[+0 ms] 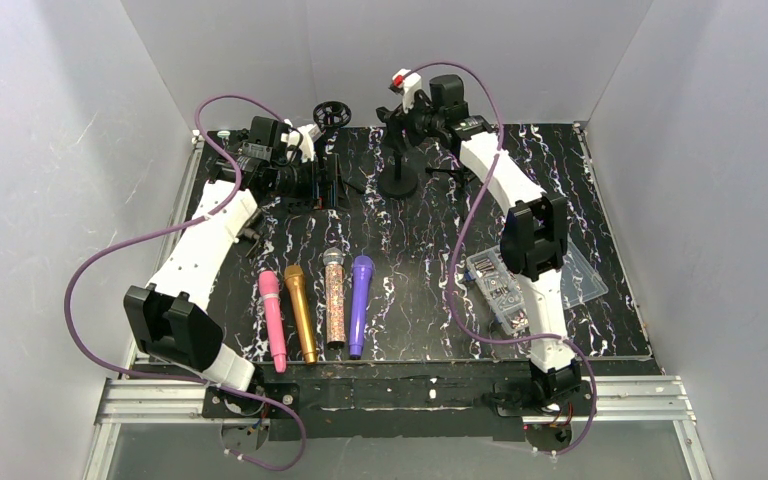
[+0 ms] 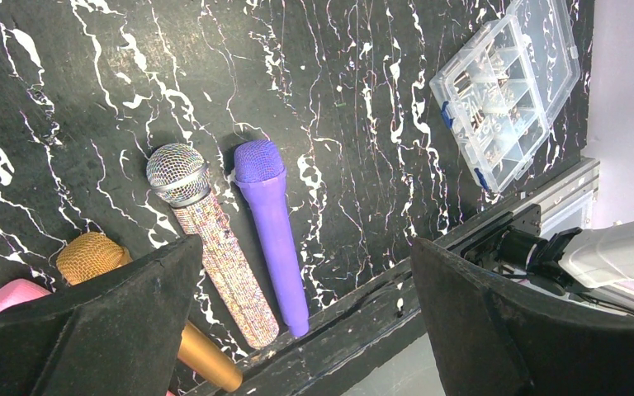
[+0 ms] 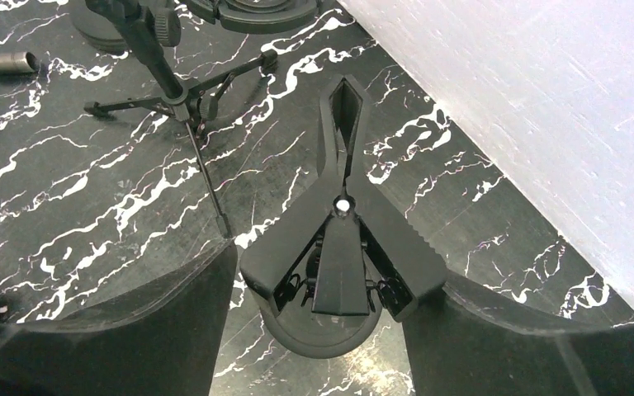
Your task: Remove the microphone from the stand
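My right gripper (image 1: 412,105) is at the back centre, over a black stand with a round base (image 1: 397,183). In the right wrist view its fingers (image 3: 190,313) stand wide on both sides of the stand's black spring clip (image 3: 343,247), close against the clip's handles. The clip's mouth looks closed, with no microphone in it. The right gripper (image 3: 322,264) is open. My left gripper (image 1: 295,180) is at the back left among dark stand parts. It is open and empty (image 2: 305,243).
Pink (image 1: 273,320), gold (image 1: 301,312), glitter (image 1: 335,297) and purple (image 1: 359,303) microphones lie side by side near the front. A clear parts box (image 1: 505,290) sits right of them. A tripod stand (image 3: 173,91) and a dark cylinder (image 3: 0,62) stand left of the clip.
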